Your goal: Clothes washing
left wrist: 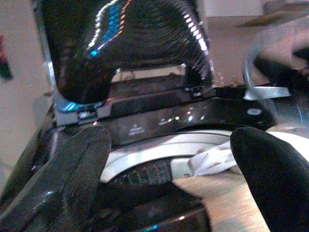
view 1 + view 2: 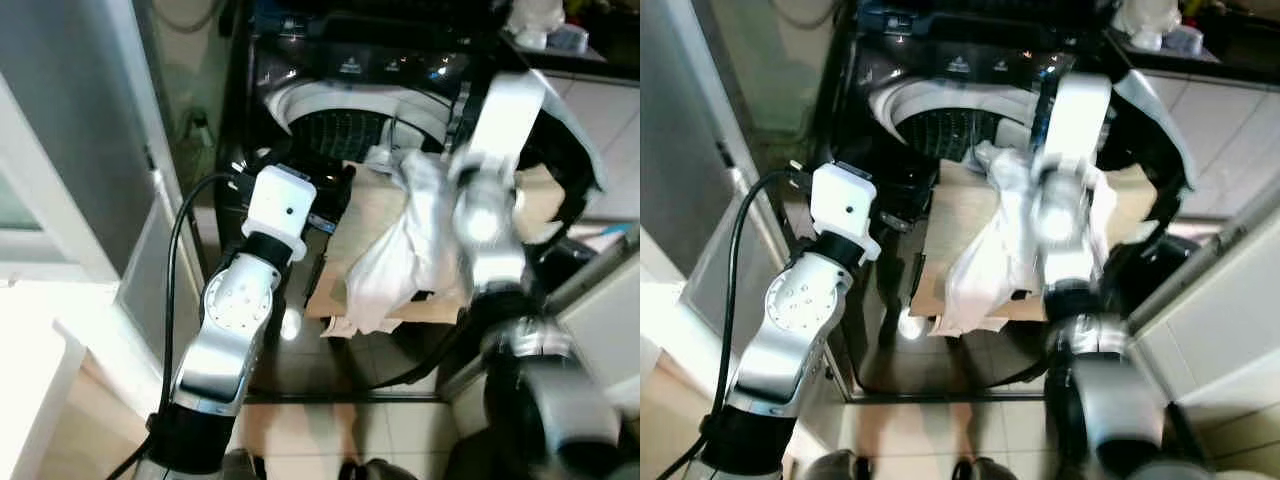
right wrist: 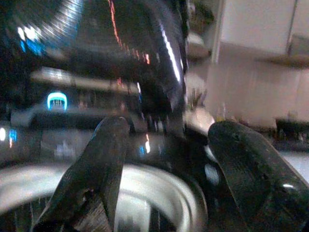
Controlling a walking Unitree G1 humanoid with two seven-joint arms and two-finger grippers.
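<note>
Tiled laundry nook: my right gripper (image 3: 164,159), fingers parted and empty, hovers over the washer (image 2: 340,110), while the cloth (image 2: 400,250) lies at its seven o'clock, on a tan board beneath that arm.

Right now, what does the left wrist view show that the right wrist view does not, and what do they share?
Left wrist view: white cloth lying on a tan board at the washer's opening, between the open fingers of the left pincer. Right wrist view: a tiled wall and a lit blue symbol on the panel, beyond the open right pincer. Both: the washer's white drum rim, dark control panel and raised lid.
</note>
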